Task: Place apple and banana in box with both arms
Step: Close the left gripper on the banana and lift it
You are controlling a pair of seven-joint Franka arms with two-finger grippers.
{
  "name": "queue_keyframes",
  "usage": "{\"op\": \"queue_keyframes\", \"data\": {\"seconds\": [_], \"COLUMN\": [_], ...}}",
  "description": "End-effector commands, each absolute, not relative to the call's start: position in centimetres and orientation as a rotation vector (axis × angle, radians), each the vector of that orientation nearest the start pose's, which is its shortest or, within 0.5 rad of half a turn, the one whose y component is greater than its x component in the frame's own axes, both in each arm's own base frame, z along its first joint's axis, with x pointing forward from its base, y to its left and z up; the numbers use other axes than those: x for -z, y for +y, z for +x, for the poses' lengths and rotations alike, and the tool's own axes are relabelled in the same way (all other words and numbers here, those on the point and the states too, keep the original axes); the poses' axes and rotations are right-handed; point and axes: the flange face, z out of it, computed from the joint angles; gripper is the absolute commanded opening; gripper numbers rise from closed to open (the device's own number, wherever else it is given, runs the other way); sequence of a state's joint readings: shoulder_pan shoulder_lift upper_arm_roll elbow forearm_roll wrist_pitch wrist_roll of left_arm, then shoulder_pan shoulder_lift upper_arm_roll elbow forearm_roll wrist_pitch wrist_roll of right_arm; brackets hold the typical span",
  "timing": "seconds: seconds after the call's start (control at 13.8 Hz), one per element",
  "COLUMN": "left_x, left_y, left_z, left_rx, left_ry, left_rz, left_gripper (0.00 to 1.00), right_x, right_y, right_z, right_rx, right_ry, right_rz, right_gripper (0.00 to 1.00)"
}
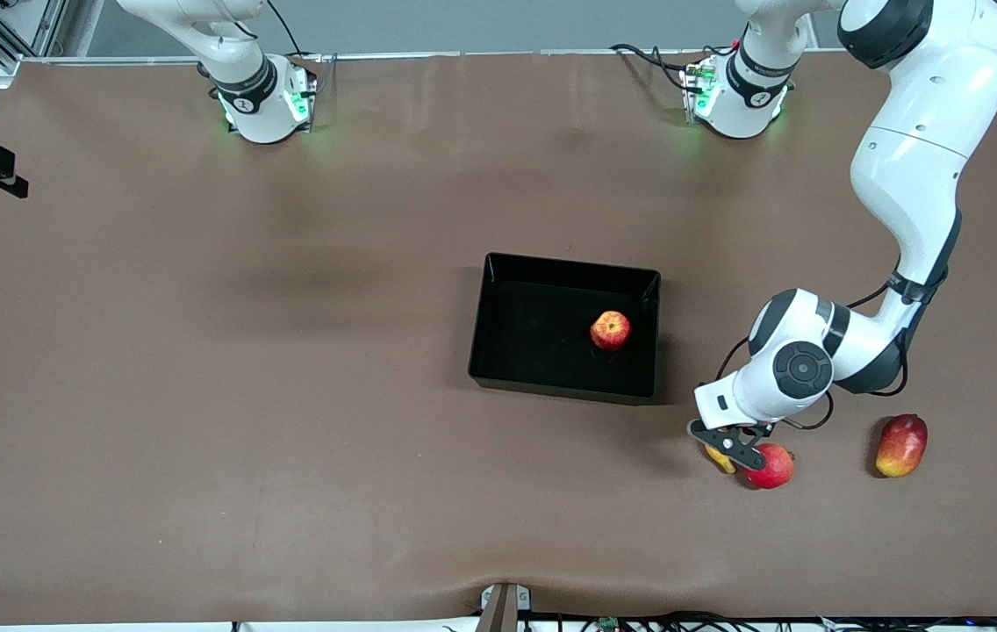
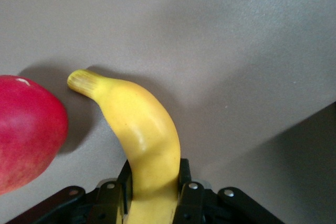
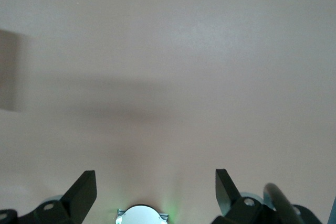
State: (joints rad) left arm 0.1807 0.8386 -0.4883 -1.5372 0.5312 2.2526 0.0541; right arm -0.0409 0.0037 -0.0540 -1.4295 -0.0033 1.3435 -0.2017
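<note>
1. The banana point(image 2: 144, 135) lies on the brown worktop point(image 1: 200, 395), nearer to the front camera than the box point(image 1: 498, 364) and toward the left arm's end of the worktop from it; only a small yellow piece of it shows under the hand in the front view.
2. The left gripper point(image 2: 153, 195) is down at the worktop, its fingers point(image 2: 188, 190) closed on the banana, one on each side of the fruit's thick end; the stalk end points away from the gripper.
3. A pinkish-red round fruit point(image 1: 771, 466) sits just beside the banana, away from the box, close to the stalk end; whether the two touch cannot be told.
4. The apple point(image 1: 610, 330) rests inside the box, on its black floor near the wall that faces the left arm's end.
5. The box stands near the middle of the worktop.
6. A red-yellow mango point(image 1: 901, 445) lies farther from the box than the round fruit, toward the left arm's end.
7. The right gripper point(image 3: 156, 192) waits above bare worktop, well apart from the box, fingers spread wide and holding nothing.
</note>
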Motion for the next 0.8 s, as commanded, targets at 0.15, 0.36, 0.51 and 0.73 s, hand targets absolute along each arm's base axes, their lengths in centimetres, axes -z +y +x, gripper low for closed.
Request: {"op": "queue_keyframes", "data": {"seconds": [0.15,0.36,0.51,0.73], "left_x": [-27.6,-33.5,-36.3,-38.1], "left_y": [-14.7,-17.2,-19.7,-27.5], "left_z": [68.8,68.0,66.9,63.9], "left_rx": [0.015,0.071,0.072,0.075], "left_ry": [0.853,0.824,0.752,0.614], "left_rz": [-2.920,-2.957,-3.011,-3.059], "left_gripper": [0.00,0.00,0.00,0.00], "right_x": [-67.2,-67.0,-67.0,-67.0], "right_y": [-4.7,-6.0,-6.0,-5.8], "right_z": [52.3,52.5,52.5,52.5], "right_rx": [-0.133,-0.146,-0.144,-0.143], "right_ry": [0.018,0.058,0.066,0.169], "right_rz": [-3.128,-3.212,-3.198,-3.161], "right_gripper": [1.00,1.00,1.00,1.00]}}
